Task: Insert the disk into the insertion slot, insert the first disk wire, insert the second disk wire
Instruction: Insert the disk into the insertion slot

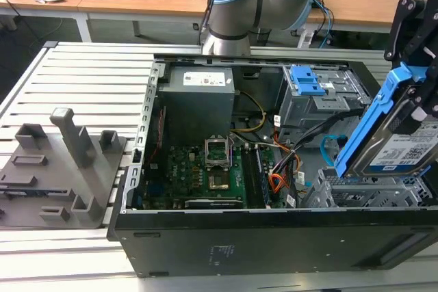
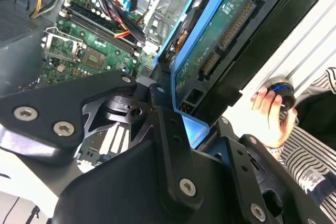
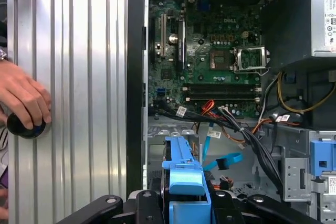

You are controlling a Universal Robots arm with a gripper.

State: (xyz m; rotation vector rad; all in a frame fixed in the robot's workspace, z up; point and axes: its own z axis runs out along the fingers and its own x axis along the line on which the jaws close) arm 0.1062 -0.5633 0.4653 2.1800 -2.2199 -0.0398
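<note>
One disk [image 1: 404, 148] is all I carry. My pincer [image 3: 186, 205] is clenched on it, pressing the outer sides of its blue carrier [image 3: 184, 166] at the upper end. In the exterior view the disk hangs steeply tilted, label side up, at that view's right end of the open computer case [image 1: 274, 237]. Its lower end is just above the insertion slot [image 1: 363, 193], the low perforated grey cage; I cannot tell whether the two touch. The second disk wire [image 3: 227, 160] lies looped and free inside the case, just beside that cage and near some orange-and-black wires [image 1: 277, 182].

I judge the disk dense, stiff and easily hurt by knocks. Held at one end and slanted like this, its weight levers against my grip, so a firm clamp matters. The carrier's plastic looks smooth and may flex or slide a little. Its side rails are the right place to hold. The second wrist view shows a bare green circuit board [image 2: 220, 40] with connectors on the underside, which should take no pressure. The wire looks light and limp, best taken at its connector.

On the bench [image 3: 79, 77] a person's hand [image 3: 23, 98] rests on a black knob [image 3: 23, 125].
</note>
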